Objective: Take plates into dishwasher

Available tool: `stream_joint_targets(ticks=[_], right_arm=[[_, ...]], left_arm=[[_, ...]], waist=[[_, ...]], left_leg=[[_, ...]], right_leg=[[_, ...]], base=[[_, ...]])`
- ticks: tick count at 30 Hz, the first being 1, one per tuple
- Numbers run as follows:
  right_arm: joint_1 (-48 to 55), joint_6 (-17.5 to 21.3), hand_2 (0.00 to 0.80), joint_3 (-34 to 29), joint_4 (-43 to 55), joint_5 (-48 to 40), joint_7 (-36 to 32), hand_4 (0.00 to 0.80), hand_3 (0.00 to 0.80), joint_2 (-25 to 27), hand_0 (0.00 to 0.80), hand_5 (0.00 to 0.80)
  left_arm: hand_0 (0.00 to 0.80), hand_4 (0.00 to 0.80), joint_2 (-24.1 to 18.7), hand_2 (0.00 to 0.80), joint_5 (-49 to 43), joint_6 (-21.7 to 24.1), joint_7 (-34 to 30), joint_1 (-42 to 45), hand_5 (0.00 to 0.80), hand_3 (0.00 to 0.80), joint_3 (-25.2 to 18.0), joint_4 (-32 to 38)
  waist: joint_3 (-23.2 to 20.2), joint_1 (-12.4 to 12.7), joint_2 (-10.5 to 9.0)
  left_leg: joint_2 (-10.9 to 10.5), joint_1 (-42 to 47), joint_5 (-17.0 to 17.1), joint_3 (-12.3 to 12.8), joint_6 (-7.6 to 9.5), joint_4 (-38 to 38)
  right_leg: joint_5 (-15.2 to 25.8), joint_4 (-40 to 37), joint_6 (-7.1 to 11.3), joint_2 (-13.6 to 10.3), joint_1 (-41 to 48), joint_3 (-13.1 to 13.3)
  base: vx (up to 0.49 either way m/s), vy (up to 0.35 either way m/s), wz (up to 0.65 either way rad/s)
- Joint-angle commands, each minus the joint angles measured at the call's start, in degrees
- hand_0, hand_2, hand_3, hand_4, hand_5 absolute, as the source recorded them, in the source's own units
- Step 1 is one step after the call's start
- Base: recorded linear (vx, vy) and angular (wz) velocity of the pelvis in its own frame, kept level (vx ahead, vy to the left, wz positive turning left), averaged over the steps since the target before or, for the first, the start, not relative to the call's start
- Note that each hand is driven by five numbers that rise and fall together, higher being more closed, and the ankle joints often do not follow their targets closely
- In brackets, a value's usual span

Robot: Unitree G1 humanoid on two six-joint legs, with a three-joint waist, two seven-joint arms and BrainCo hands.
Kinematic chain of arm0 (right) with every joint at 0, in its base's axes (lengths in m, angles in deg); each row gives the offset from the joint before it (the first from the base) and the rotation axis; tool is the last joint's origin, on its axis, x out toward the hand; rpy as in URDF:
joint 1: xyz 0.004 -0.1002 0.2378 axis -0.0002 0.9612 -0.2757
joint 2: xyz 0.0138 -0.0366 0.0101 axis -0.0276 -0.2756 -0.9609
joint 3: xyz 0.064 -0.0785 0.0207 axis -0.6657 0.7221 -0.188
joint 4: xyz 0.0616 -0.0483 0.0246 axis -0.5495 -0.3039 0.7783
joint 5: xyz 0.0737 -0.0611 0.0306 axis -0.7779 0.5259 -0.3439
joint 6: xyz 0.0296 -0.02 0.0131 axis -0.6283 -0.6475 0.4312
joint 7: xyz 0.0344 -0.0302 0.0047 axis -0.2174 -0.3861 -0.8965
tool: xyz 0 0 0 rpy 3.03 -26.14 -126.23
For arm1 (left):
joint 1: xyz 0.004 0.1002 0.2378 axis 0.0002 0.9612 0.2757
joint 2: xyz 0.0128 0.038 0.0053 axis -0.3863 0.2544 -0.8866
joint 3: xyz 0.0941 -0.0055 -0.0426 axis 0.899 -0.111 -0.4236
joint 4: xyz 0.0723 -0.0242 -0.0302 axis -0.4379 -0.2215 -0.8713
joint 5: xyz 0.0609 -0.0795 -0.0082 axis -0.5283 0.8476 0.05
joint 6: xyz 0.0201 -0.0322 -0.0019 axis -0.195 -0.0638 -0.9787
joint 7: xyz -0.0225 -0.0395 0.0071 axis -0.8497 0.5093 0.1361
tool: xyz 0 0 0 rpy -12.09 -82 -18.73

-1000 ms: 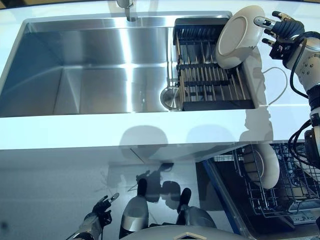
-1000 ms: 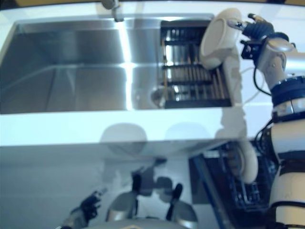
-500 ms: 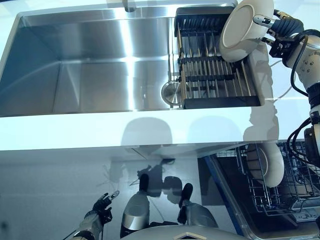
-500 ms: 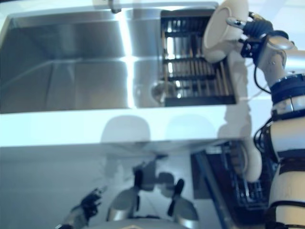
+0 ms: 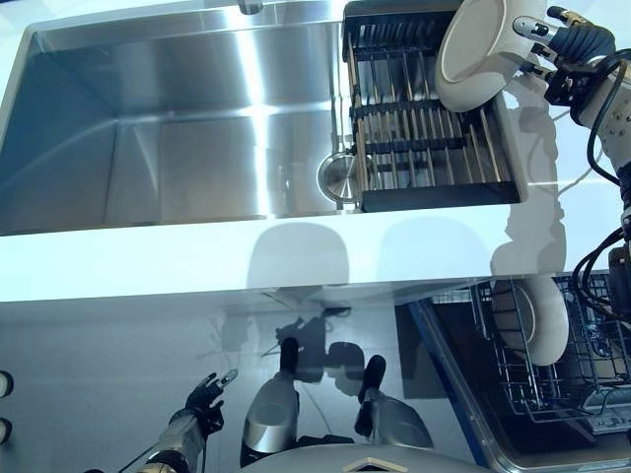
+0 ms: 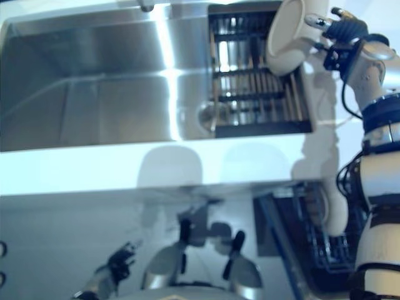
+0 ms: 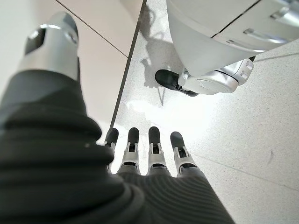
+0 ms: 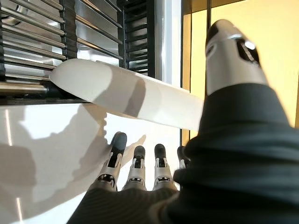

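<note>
sink (image 5: 148, 128): brushed steel, shiny
rack (image 5: 424, 148): dark wire/bars, matt
plate (image 5: 478, 49): white glazed, glossy
counter (image 5: 197, 261): white, smooth gloss

right hand (image 5: 564, 44) now lowered slightly by the white plate (image 5: 480, 51), fingers still open, plate tilted as before

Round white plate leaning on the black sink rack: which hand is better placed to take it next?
The right hand. It is up beside the round white plate on the black sink rack, fingers open around its rim, not yet closed. The left hand hangs low near the floor, far from it.
</note>
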Motion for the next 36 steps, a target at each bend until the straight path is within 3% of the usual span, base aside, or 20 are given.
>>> stream_joint_targets(ticks=[1,24,36], right_arm=[[-6.82,1.89,0.8,4.51,-1.64,-0.16,-1.75,0.8,0.8,0.85,0.8,0.8],[-9.92,1.84,0.8,8.15,-5.74,6.64,-3.19,0.8,0.8,1.47,0.8,0.8],[-9.95,4.29,0.8,8.94,-6.15,7.76,-5.41,0.8,0.8,2.9,0.8,0.8]], left_arm=[[0.0,0.0,-1.95,0.0,1.54,1.76,-0.26,-1.84,0.0,0.0,3.72,-0.58],[0.0,0.0,-2.21,0.0,1.07,1.92,-0.43,-0.44,0.0,0.0,3.12,-1.74],[0.0,0.0,-2.25,0.0,0.01,1.39,-0.34,0.28,0.0,0.0,3.12,-2.08]], waist=[[0.03,1.48,-2.44],[-2.12,2.97,-3.13],[-4.74,2.92,-4.6]], left_leg=[[-1.02,-1.31,0.58,-1.29,-0.2,-0.26],[-1.29,-0.53,0.66,-2.03,-0.18,-0.26],[-0.94,1.58,-0.04,-1.66,-0.17,-0.26]], right_leg=[[2.35,0.49,2.9,-4.05,-0.99,0.78],[2.22,0.02,3.22,-4.13,0.62,-0.48],[1.63,-0.12,3.34,-3.65,2.82,-0.26]], base=[[0.0,0.0,0.0],[-0.007,0.003,0.03],[0.005,0.0,0.01]])
